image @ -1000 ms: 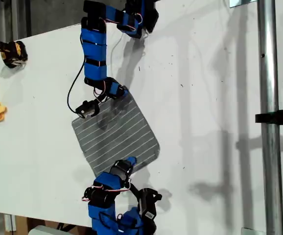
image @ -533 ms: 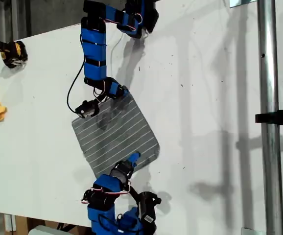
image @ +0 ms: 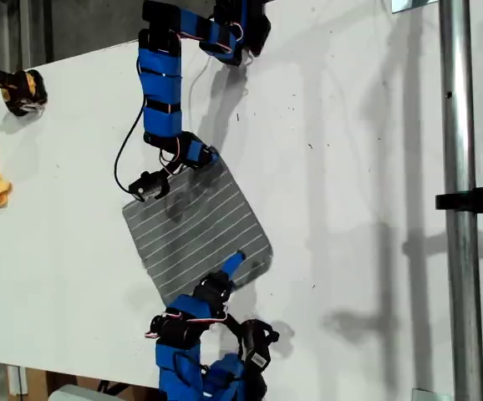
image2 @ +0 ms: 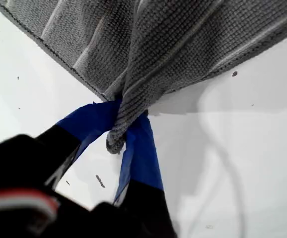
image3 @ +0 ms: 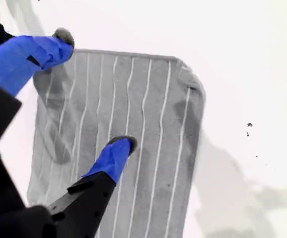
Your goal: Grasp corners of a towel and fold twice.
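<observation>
at towel (image2: 183,44) corner (image2: 116,141), first gripper (image2: 126,131) fingers clamped; second gripper (image3: 91,94) fingers wide.

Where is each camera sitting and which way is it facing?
Exterior view: above the table, looking down on the towel, my first gripper and my second gripper.
First wrist view: on my first gripper, looking along shut jaws at a pinched corner.
Second wrist view: on my second gripper, looking past open fingers across the towel.
Shared: all show the towel.
</observation>
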Robot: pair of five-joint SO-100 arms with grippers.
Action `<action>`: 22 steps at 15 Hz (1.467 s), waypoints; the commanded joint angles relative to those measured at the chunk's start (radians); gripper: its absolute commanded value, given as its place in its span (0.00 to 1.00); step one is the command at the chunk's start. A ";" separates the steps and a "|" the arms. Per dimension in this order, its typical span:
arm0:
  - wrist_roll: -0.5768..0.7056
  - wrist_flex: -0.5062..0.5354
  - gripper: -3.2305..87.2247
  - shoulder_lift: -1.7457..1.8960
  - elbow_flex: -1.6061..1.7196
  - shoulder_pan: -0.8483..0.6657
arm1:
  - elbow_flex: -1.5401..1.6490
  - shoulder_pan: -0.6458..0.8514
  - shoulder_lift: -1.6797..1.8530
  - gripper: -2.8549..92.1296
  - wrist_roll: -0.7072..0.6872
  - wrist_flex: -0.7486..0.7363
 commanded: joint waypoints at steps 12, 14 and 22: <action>-0.241 -0.402 0.39 -0.341 0.132 0.106 | -0.075 -0.031 0.094 0.03 0.017 0.014; -0.264 -0.396 0.38 -0.367 0.129 0.094 | -0.074 -0.041 0.095 0.03 0.023 0.015; -0.279 -0.382 0.29 -0.428 0.106 0.052 | -0.061 -0.061 0.112 0.03 0.037 0.015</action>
